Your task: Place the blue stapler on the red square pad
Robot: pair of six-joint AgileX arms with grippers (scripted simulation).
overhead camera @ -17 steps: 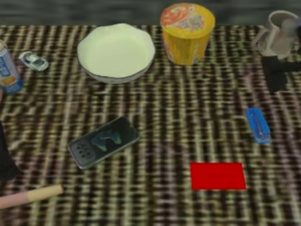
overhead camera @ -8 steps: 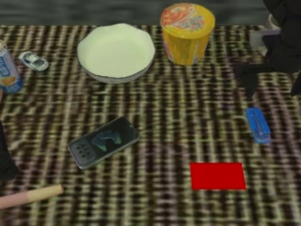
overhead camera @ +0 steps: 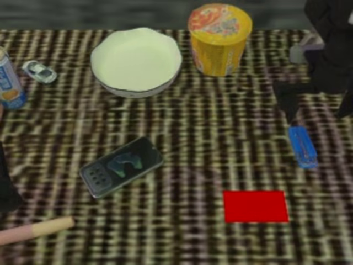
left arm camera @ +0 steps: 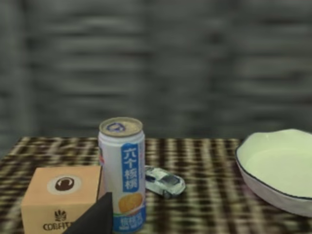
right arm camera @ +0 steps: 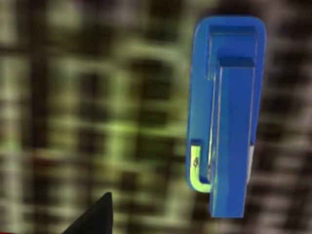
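The blue stapler (overhead camera: 303, 147) lies flat on the woven mat at the right, its long side running front to back. In the right wrist view the blue stapler (right arm camera: 229, 112) lies right of centre close below the camera, with the mat around it and one dark fingertip (right arm camera: 97, 217) showing. My right gripper (overhead camera: 317, 107) hangs open just behind the stapler's far end, touching nothing. The red square pad (overhead camera: 255, 206) is bare, in front of the stapler and to its left. My left arm (overhead camera: 5, 182) stays parked at the left edge, its gripper open, one fingertip (left arm camera: 95, 217) in its wrist view.
A white bowl (overhead camera: 136, 61) and a yellow noodle cup (overhead camera: 219, 38) stand at the back. A mug (overhead camera: 303, 51) is partly hidden by my right arm. A phone (overhead camera: 121, 167) lies left of centre. A drink can (overhead camera: 10, 80), toy car (overhead camera: 39, 72), box (left arm camera: 61, 204) and pink stick (overhead camera: 36, 229) sit at the left.
My right arm has swung in from the back right corner, covering most of the mug, and its gripper now hangs just behind the stapler. Nothing on the table has moved.
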